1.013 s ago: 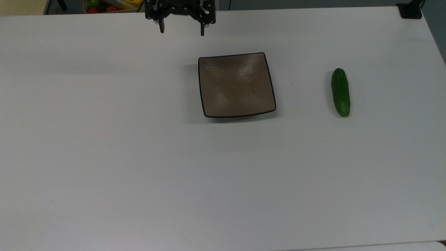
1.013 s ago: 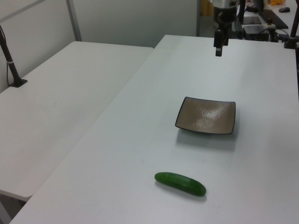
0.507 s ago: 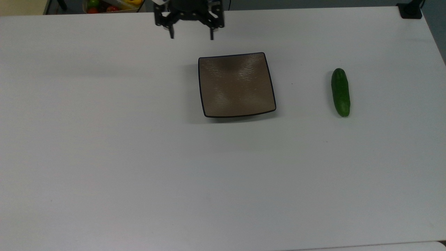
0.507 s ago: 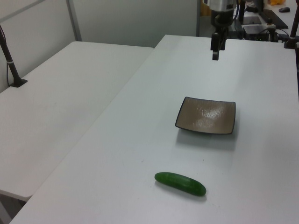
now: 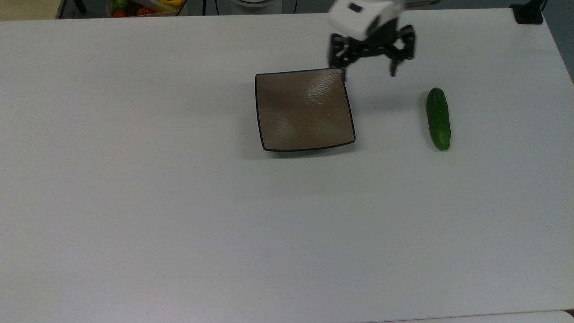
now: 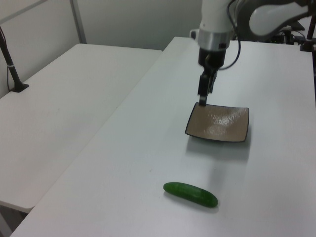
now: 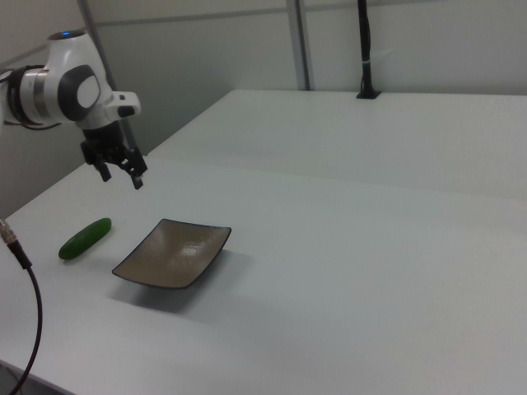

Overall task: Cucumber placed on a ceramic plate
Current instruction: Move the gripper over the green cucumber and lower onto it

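Top view has the cucumber (image 5: 438,118) lying flat on the white desk (image 5: 179,202), running up and down the picture, well off to the top view's right of the plate (image 5: 304,109). Nothing is touching it and it's nowhere near being on the plate yet. In the left view the cucumber (image 6: 190,194) sits close to the camera, lying roughly crosswise, with the plate (image 6: 218,122) farther back. In the right view the cucumber (image 7: 85,238) is just to the right view's left of the plate (image 7: 173,253), with bare desk between them.

The plate is square, brown and glossy with a thin black rim, sitting flat on the desk and holding nothing.

The gripper (image 5: 368,72) hangs in the air between the two, past the plate's upper right corner in the top view and up-left of the cucumber. Its black jaws are spread wide apart, pointing down, with nothing between them. In the left view the gripper (image 6: 203,94) lines up over the plate's far left corner, and in the right view the gripper (image 7: 122,175) is clearly up off the desk, above the gap between cucumber and plate. The white arm (image 7: 66,86) comes in from the right view's left edge.

A bin of colourful fruit (image 5: 139,6) peeks in at the top view's upper left, and a black post (image 7: 365,49) stands at the back of the neighbouring desk in the right view.
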Robot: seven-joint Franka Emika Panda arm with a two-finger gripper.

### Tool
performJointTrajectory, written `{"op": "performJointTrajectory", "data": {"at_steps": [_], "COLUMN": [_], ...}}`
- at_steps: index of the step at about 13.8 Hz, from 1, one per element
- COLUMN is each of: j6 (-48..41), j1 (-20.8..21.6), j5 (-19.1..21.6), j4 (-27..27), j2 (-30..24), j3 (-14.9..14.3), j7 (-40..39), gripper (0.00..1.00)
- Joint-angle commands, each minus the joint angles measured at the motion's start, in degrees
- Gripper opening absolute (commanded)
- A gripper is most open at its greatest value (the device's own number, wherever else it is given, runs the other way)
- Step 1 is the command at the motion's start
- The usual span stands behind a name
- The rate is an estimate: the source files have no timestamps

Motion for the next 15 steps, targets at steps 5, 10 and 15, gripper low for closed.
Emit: {"op": "performJointTrajectory", "data": {"at_steps": [5, 10, 15], "j6": [3.8, 8.4, 11.2], "j1": [12.1, 16.1, 18.8], "j5": [0.3, -1.4, -6.1], "j4": [12.1, 13.6, 14.8], "j2": [13.7, 21.4, 26.7], "j3": [-0.9, -0.8, -0.7], "j7": [5.2, 7.3, 10.4], "gripper": [1.00, 1.00, 1.00]}}
